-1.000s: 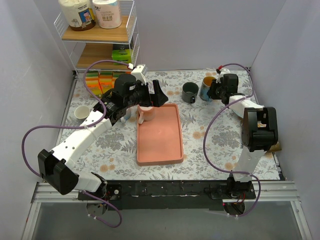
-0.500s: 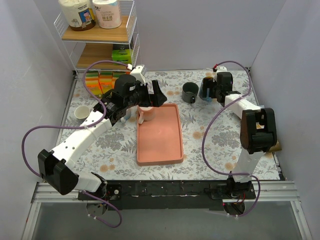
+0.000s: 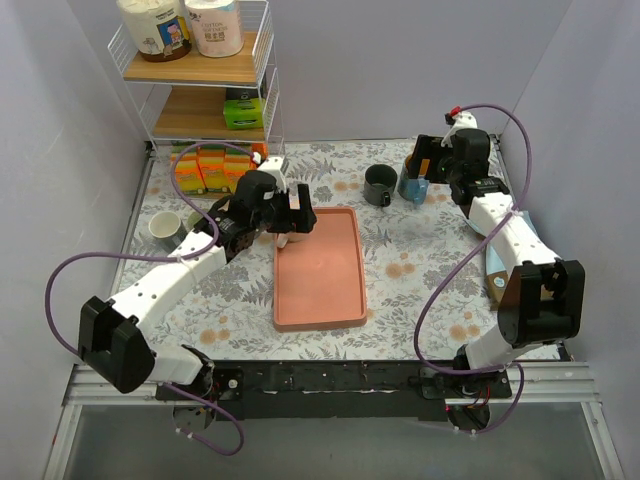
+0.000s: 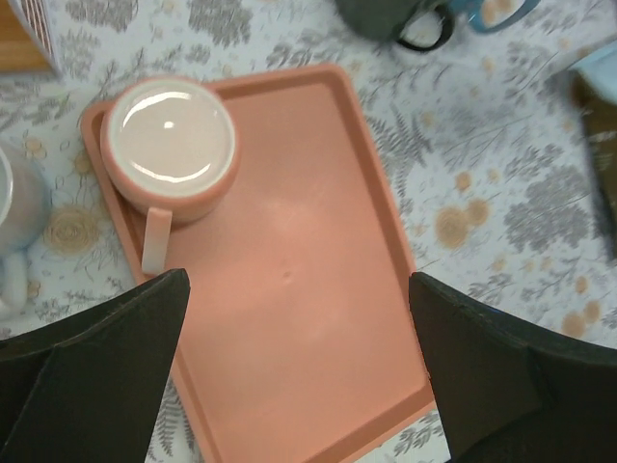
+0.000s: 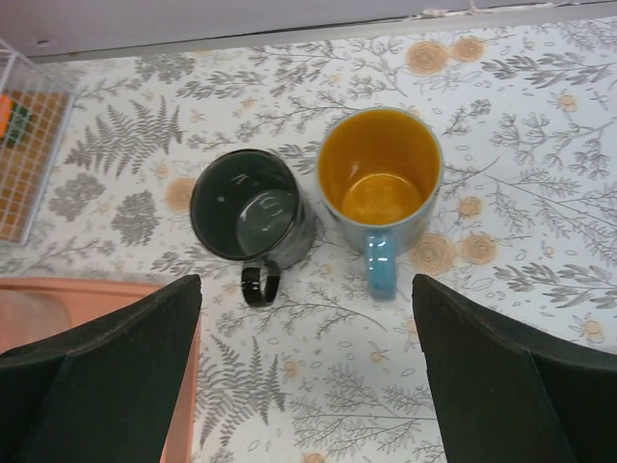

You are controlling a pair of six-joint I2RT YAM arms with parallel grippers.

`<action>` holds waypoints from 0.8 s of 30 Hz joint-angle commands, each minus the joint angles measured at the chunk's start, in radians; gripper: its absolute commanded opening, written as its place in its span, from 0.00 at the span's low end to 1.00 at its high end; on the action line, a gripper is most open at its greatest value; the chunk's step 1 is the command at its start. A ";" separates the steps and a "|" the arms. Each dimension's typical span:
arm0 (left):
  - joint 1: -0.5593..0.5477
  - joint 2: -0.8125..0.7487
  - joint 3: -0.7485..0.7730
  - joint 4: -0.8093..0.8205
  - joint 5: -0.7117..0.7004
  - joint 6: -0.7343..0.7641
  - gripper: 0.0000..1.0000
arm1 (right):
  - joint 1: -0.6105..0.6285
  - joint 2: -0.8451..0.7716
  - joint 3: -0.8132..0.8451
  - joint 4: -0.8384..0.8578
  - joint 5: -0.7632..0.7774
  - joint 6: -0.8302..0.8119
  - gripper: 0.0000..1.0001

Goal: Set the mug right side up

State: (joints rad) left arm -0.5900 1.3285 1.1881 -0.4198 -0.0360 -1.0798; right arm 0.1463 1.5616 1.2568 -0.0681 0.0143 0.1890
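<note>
- The right gripper [image 5: 307,287] has its jaws spread wide and hangs above the flowered table [image 5: 501,116], with only cloth showing between the fingers.
- The blue mug [image 5: 379,164] stands right side up, just ahead of those jaws and a little toward the right-hand finger in the wrist view. Its yellow inside faces up, its handle points back toward the jaws, and it is clear of both fingers.
- A dark mug [image 5: 246,207] stands mouth up just beside the blue one, ahead of the left-hand finger. I cannot tell whether the two touch.
- The left gripper [image 4: 297,283] also has its jaws spread wide, above the bare floor of the pink tray [image 4: 289,357].
- A pink mug [image 4: 169,145] sits in the tray corner ahead of the left-hand finger, outside the gap, with its handle pointing back toward that finger. Its top shows as a pale glossy disc, apparently base up.
- A pale mug [image 4: 10,217] stands off the tray, beyond that same finger.
</note>
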 commanded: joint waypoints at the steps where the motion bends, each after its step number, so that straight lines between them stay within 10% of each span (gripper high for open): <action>1: 0.006 0.023 -0.082 -0.019 -0.001 0.050 0.98 | 0.004 -0.072 -0.005 -0.035 -0.129 0.078 0.96; 13: 0.097 0.205 -0.122 0.062 0.034 0.076 0.63 | 0.004 -0.173 -0.053 -0.076 -0.215 0.121 0.93; 24: 0.139 0.284 -0.122 0.145 0.093 0.172 0.57 | 0.006 -0.202 -0.073 -0.102 -0.274 0.156 0.91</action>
State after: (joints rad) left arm -0.4599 1.6329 1.0679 -0.3424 0.0193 -0.9642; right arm 0.1471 1.4029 1.1927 -0.1730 -0.2237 0.3248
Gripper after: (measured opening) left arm 0.585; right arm 0.915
